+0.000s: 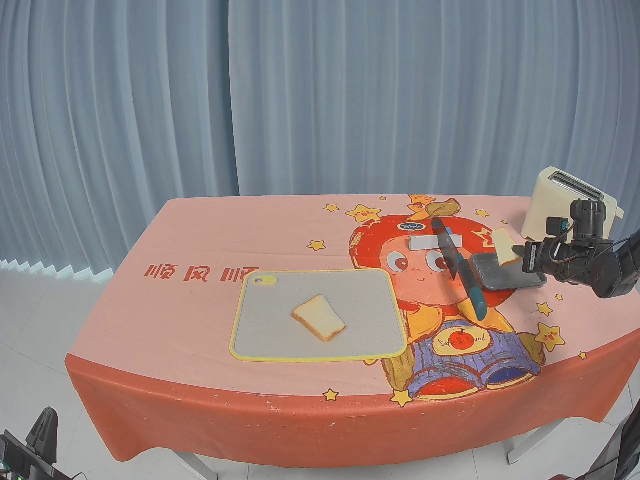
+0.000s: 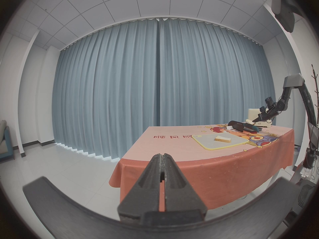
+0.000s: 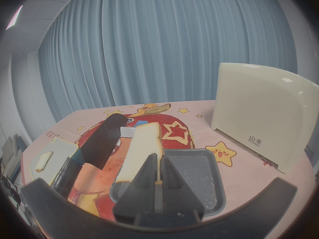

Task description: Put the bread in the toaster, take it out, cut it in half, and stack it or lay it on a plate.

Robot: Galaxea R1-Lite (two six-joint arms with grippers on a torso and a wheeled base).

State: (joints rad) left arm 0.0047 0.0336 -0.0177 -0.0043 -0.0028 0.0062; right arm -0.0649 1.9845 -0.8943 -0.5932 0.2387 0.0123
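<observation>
First, the head view. Your right gripper (image 1: 517, 251) is clamped on a half slice of bread (image 1: 505, 245). It holds the slice on edge just above the far left part of the dark tray (image 1: 497, 276) that serves as the plate. The toaster (image 1: 563, 201) stands just behind, apart from the slice. A teal-handled knife (image 1: 460, 265) lies just beside the tray on its left, blade pointing away from you. The other half slice (image 1: 319, 317) lies flat on the cutting board (image 1: 267, 328), well to the left of that gripper.

Next, the left wrist view. Your left gripper (image 2: 162, 158) has its fingers pressed together on nothing. It hangs low, off the corner of the table (image 2: 156, 150), with the board far ahead of it.

Last, the right wrist view. The held half stands nearly upright between the fingers, its long axis rising away from them. The tray floor lies directly beneath and just ahead.

Judgement: the drop is short and straight down. Because the slice is on edge, it likely needs tipping to land flat. For the half left on the board, your right arm looks the nearer one, since it is already over the table.
</observation>
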